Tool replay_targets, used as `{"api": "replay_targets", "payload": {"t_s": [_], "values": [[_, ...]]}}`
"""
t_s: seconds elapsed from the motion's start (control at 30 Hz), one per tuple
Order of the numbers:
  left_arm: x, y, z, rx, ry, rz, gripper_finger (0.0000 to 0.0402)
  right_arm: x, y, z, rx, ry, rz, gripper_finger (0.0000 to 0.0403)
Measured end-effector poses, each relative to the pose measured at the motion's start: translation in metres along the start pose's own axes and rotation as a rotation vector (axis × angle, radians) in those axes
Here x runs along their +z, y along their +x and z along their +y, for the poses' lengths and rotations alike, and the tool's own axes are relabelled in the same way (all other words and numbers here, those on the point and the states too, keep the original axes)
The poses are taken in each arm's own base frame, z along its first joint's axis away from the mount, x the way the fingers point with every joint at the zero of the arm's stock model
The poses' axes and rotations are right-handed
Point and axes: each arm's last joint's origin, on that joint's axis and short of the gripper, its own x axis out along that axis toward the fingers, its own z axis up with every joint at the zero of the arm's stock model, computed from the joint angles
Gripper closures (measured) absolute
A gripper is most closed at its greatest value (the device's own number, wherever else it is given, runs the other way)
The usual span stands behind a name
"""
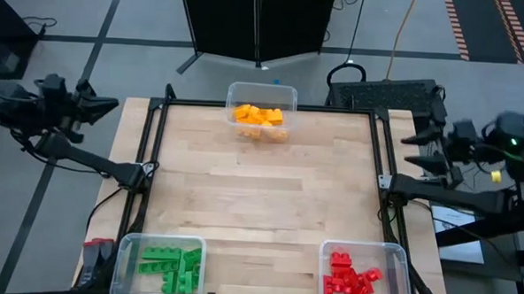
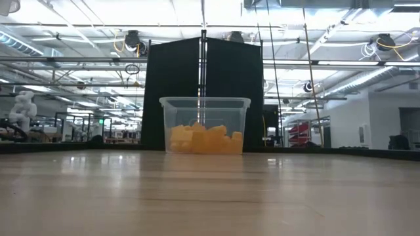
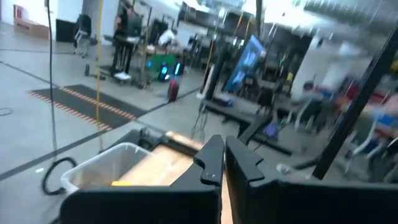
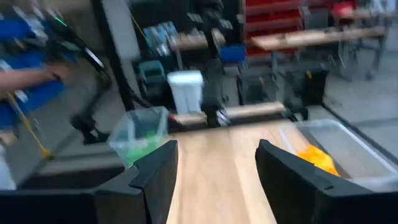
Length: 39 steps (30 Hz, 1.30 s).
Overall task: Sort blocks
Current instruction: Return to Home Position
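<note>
- Since the table (image 1: 260, 200) holds blocks only inside its bins (image 1: 263, 87), I judge sorting done and homing in hand.
- The yellow blocks (image 1: 259, 118) sit at the far edge, green blocks (image 1: 173, 267) in the near-left corner, red blocks (image 1: 349, 277) in the near-right.
- The left gripper (image 3: 224, 158) is beyond the left edge, fingers all but together. The right gripper (image 4: 216, 155) is beyond the right edge, fingers spread. Next, I park both.

1. The left gripper (image 3: 224, 148) points out over the far edge of the wooden surface (image 3: 163, 167), its dark fingers (image 3: 210, 160) closed almost together.
2. A clear bin (image 3: 102, 163) stands beside them, a yellow-orange block (image 3: 122, 182) showing inside.
3. Beyond, a striped mat (image 3: 81, 102) and a looped cable (image 3: 53, 174) lie on the floor; a person (image 3: 127, 28) stands far off.
</note>
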Motion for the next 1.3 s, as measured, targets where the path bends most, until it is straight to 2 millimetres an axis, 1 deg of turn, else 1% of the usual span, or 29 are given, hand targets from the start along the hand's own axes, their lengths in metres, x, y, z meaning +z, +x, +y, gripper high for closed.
{"api": "replay_targets", "payload": {"t_s": [0.07,0.13,0.23,0.3,0.33,0.37,0.43,0.5,0.57,0.63,0.67,0.73,0.77,0.83,0.9,0.97,1.03,1.1,1.17,1.23,1.3], "values": [[-0.006,-0.012,0.008,-0.031,-0.027,-0.038,0.0401,-0.019,-0.011,0.003,0.039,-0.001,-0.077,0.0195],[-0.013,-0.02,0.013,-0.087,-0.04,-0.063,0.0401,-0.038,-0.027,0.008,0.087,-0.008,-0.176,0.0195],[-0.026,-0.025,0.018,-0.124,-0.045,-0.07,0.0401,-0.068,-0.047,0.014,0.125,-0.001,-0.326,0.0195],[-0.035,-0.028,0.021,-0.121,-0.057,-0.082,0.0401,-0.086,-0.057,0.017,0.141,-0.003,-0.423,0.0195],[-0.039,-0.03,0.023,-0.115,-0.068,-0.096,0.0401,-0.088,-0.052,0.016,0.143,0.008,-0.413,0.0195],[-0.042,-0.033,0.025,-0.109,-0.078,-0.117,0.0401,-0.086,-0.054,0.018,0.149,0.004,-0.429,0.0195],[-0.049,-0.038,0.029,-0.1,-0.102,-0.154,0.0401,-0.086,-0.048,0.017,0.144,0.047,-0.332,0.0195],[-0.057,-0.048,0.033,-0.099,-0.126,-0.203,0.0401,-0.078,-0.045,0.017,0.145,0.028,-0.335,0.0195],[-0.068,-0.052,0.034,-0.084,-0.143,-0.211,0.0401,-0.084,-0.042,0.015,0.124,0.056,-0.291,0.0195],[-0.07,-0.053,0.029,-0.058,-0.127,-0.203,0.0401,-0.082,-0.047,0.018,0.125,0.04,-0.341,0.0195],[-0.075,-0.053,0.027,-0.037,-0.105,-0.168,0.0401,-0.083,-0.05,0.019,0.126,0.045,-0.361,0.0195],[-0.076,-0.053,0.023,-0.015,-0.095,-0.195,0.0401,-0.088,-0.055,0.022,0.126,0.051,-0.394,0.0195],[-0.08,-0.052,0.021,0.015,-0.094,-0.178,0.0401,-0.088,-0.055,0.023,0.119,0.057,-0.399,0.0195],[-0.09,-0.05,0.019,0.091,-0.084,-0.112,0.0401,-0.089,-0.053,0.024,0.105,0.079,-0.389,0.0195],[-0.092,-0.05,0.012,0.098,-0.08,-0.127,0.0401,-0.09,-0.05,0.024,0.09,0.093,-0.38,0.0195],[-0.097,-0.046,0.007,0.117,-0.072,-0.116,0.0401,-0.094,-0.042,0.02,0.07,0.111,-0.364,0.0195],[-0.106,-0.039,0.003,0.117,-0.063,-0.055,0.0401,-0.101,-0.031,0.016,0.067,0.156,-0.316,0.0195],[-0.109,-0.031,-0.002,0.078,-0.06,-0.074,0.0401,-0.105,-0.019,0.011,0.09,0.176,-0.3,0.0195],[-0.117,-0.018,-0.004,0.074,-0.055,-0.057,0.0401,-0.112,-0.007,0.004,0.091,0.199,-0.272,0.0195],[-0.123,-0.002,-0.004,0.038,-0.047,-0.068,0.0401,-0.113,0.003,-0.002,0.106,0.186,-0.3,0.0195],[-0.13,0.011,-0.002,-0.01,-0.037,-0.072,0.0401,-0.114,0.011,-0.006,0.173,0.154,-0.326,0.0195]]}}
